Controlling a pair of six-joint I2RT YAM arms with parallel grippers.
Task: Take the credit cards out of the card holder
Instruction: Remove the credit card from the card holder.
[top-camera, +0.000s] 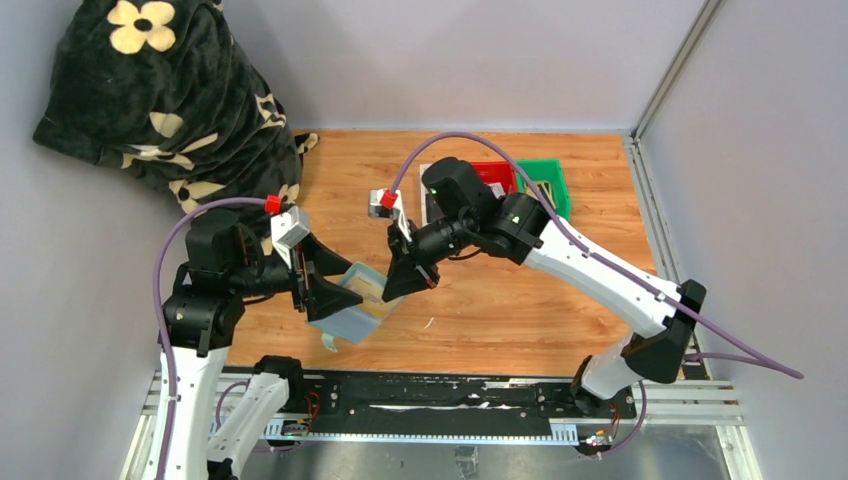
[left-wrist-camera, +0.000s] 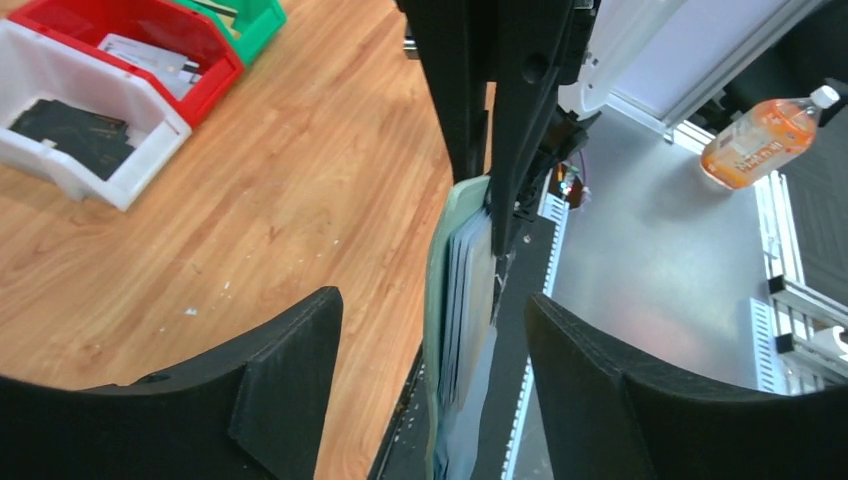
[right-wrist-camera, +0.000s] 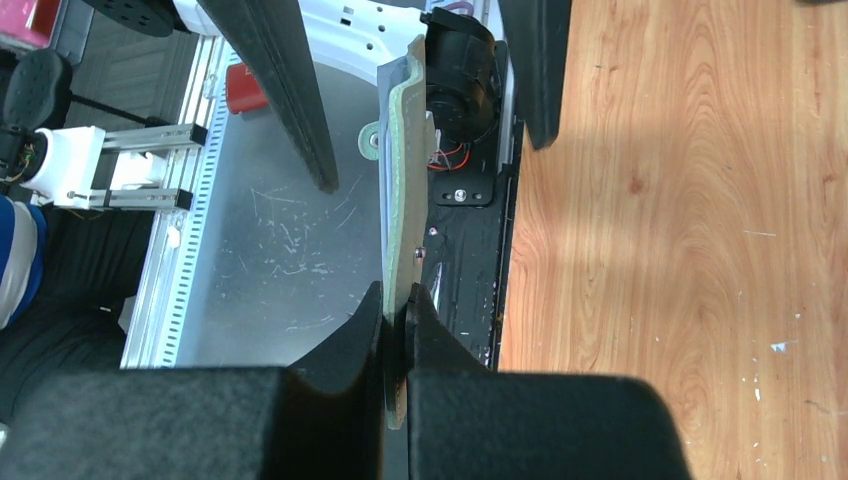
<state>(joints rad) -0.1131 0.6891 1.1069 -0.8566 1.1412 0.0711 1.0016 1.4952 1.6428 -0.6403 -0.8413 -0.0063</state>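
The sage-green card holder (top-camera: 352, 310) hangs in the air above the table's near edge, between the two arms. My right gripper (right-wrist-camera: 397, 312) is shut on its upper edge, and the holder (right-wrist-camera: 402, 190) runs away from the jaws edge-on. A tan-gold credit card (top-camera: 376, 304) shows in its open face. My left gripper (left-wrist-camera: 432, 300) is open and straddles the holder (left-wrist-camera: 448, 300). Its two black fingers (left-wrist-camera: 300, 350) stand on either side with a gap to each. Thin card edges (left-wrist-camera: 472, 290) show as stacked layers inside the holder.
A white bin (left-wrist-camera: 90, 150), a red bin (left-wrist-camera: 150, 25) and a green bin (top-camera: 545, 185) stand at the back right of the wooden table. A black flowered blanket (top-camera: 170, 100) lies at the back left. An orange bottle (left-wrist-camera: 765, 140) stands on the grey metal surface in front of the table.
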